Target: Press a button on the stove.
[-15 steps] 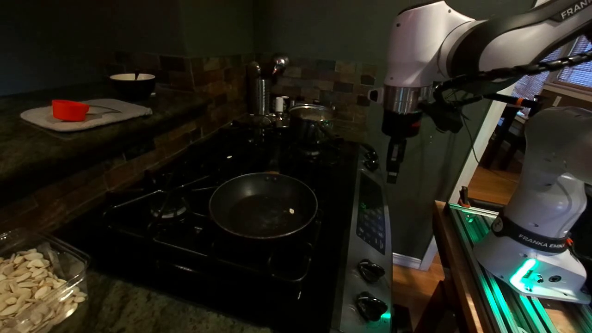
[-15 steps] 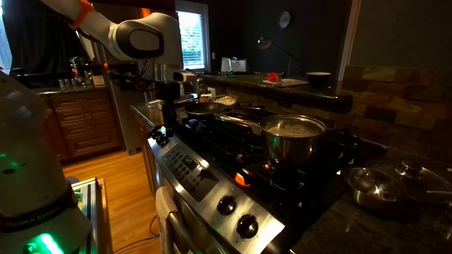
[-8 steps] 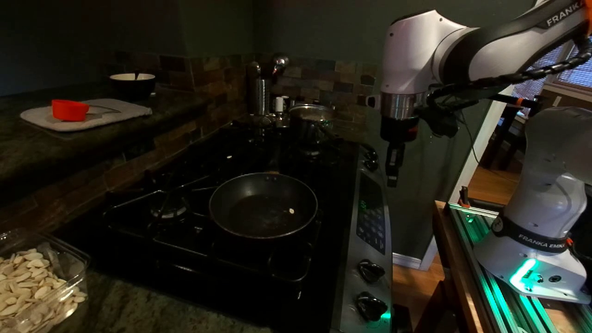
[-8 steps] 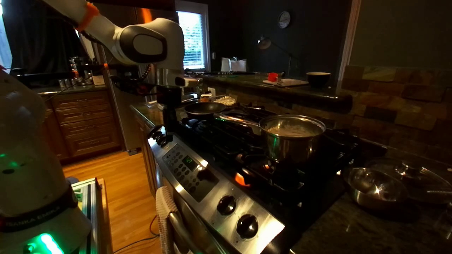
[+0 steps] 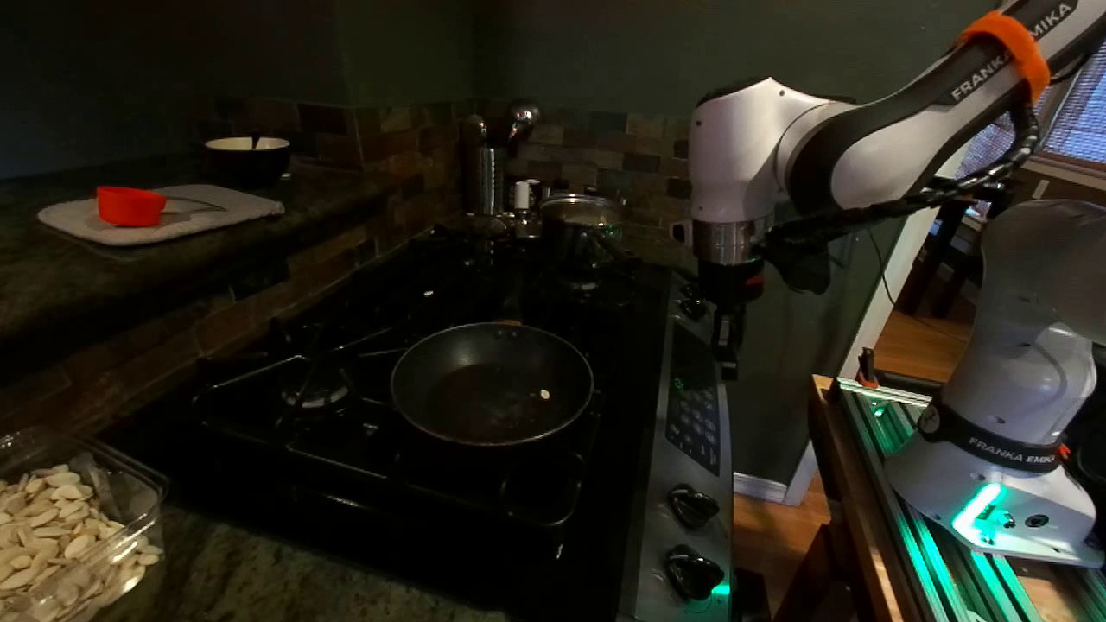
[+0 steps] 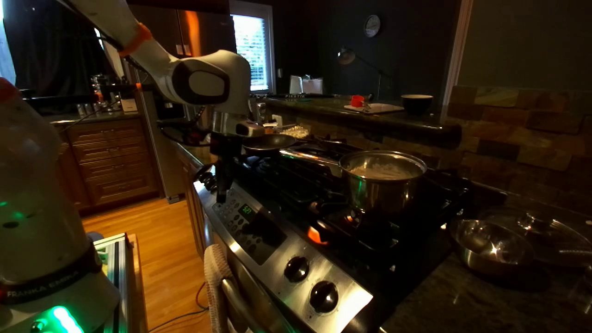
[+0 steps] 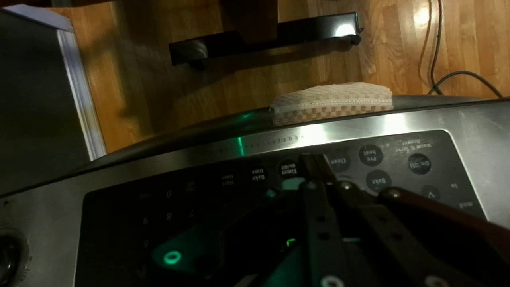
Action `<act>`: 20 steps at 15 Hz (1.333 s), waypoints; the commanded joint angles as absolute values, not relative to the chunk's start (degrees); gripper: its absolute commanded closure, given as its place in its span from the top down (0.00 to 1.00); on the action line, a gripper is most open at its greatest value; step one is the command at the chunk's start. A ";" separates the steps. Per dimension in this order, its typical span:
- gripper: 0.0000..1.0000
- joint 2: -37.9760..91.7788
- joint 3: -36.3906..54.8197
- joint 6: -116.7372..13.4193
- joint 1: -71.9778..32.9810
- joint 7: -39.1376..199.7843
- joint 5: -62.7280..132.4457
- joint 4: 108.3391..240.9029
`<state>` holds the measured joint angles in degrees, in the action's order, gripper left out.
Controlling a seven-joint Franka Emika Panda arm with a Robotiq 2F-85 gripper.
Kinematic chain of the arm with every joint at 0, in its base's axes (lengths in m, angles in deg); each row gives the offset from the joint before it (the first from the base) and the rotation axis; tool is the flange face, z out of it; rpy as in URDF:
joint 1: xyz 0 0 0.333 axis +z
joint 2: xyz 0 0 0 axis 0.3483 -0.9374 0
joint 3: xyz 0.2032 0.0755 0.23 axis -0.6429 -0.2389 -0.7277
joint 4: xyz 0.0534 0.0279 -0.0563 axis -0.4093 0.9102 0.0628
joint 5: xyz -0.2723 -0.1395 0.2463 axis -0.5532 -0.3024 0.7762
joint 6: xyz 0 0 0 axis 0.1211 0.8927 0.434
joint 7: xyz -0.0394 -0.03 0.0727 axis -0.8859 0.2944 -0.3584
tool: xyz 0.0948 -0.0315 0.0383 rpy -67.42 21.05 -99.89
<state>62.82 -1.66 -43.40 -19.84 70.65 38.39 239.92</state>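
The stove has a black cooktop (image 5: 609,484) and a grey control strip (image 6: 273,264) with a dark button panel (image 6: 266,243) and knobs. The stove shows in both exterior views. In the wrist view the panel's round buttons appear upside down. My gripper (image 7: 316,159) is shut and empty, its fingertips together over the panel between the Timer On/Off button (image 7: 288,169) and the Clean button (image 7: 338,162). The gripper also shows in both exterior views (image 5: 726,371) (image 6: 222,198), low at the control strip. Whether the tips touch the panel cannot be told. The gripper hides part of the panel and display.
A frying pan (image 5: 492,389) and a steel pot (image 6: 384,180) stand on the grates. Knobs (image 6: 296,269) stick up on both sides of the panel. A towel (image 7: 334,103) hangs on the oven handle. A raised counter holds a red cup (image 5: 130,206).
The arm has moved down and toward the stove. The fingertips have dropped toward the button panel. The pan and pot have not moved.
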 commanded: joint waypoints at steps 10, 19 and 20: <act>0.00 52.18 -0.50 -55.00 -19.52 69.94 37.62 239.19; 0.00 51.08 -0.14 -55.13 -20.14 68.23 32.37 239.03; 0.00 50.81 -0.14 -55.11 -20.14 68.12 32.05 238.91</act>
